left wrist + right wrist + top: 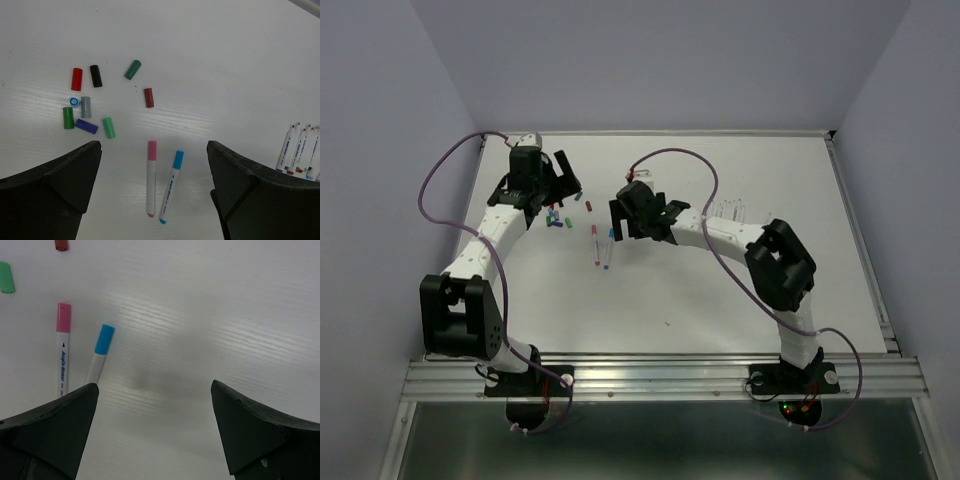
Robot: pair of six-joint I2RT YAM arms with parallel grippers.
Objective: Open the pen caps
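Two capped pens lie side by side on the white table: a pink-capped pen [151,177] and a blue-capped pen [171,187]; both also show in the top view [594,243] and in the right wrist view [62,347]. Several loose pen caps [86,107], red, black, teal, brown, grey, green and purple, are scattered beyond them. My left gripper [154,150] is open and empty, hovering by the loose caps. My right gripper [154,385] is open and empty above bare table, just right of the blue-capped pen [100,352].
A row of uncapped white pens [300,155] lies to the right, also visible in the top view [733,208] behind the right arm. The right gripper is near the table's middle, the left one over its back-left part. Grey walls enclose the table.
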